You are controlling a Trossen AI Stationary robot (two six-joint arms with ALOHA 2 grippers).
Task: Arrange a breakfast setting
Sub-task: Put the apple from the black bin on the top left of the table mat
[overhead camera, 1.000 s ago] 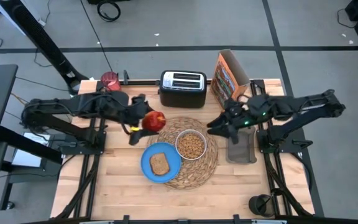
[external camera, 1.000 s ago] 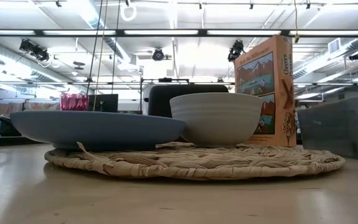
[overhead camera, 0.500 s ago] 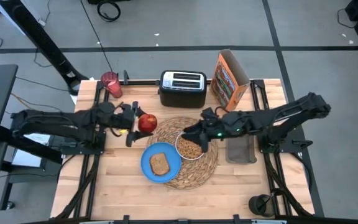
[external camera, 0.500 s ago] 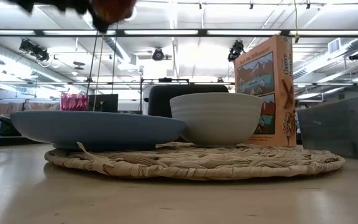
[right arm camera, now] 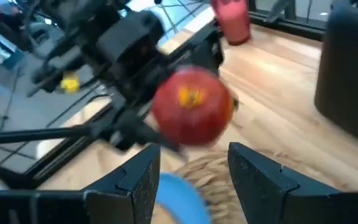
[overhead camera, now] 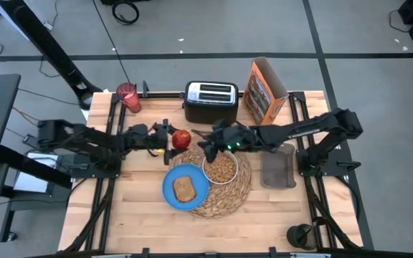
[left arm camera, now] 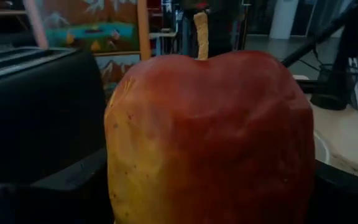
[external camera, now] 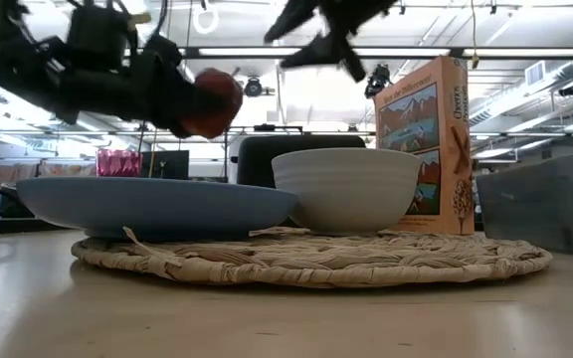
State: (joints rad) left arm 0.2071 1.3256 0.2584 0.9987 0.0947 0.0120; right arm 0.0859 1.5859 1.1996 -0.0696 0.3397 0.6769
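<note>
Left hand [overhead camera: 169, 138] clamped on apple [overhead camera: 181, 137], held at mat [overhead camera: 244, 188] edge for handoff; right hand [overhead camera: 205, 143] spread, approaching.

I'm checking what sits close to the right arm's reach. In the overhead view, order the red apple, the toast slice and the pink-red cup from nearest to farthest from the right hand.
1. The red apple, held in the left hand, just to the side of the open right hand.
2. The toast slice, on the small blue plate toward the table's front.
3. The translucent pink-red cup, at the back left corner.
</note>
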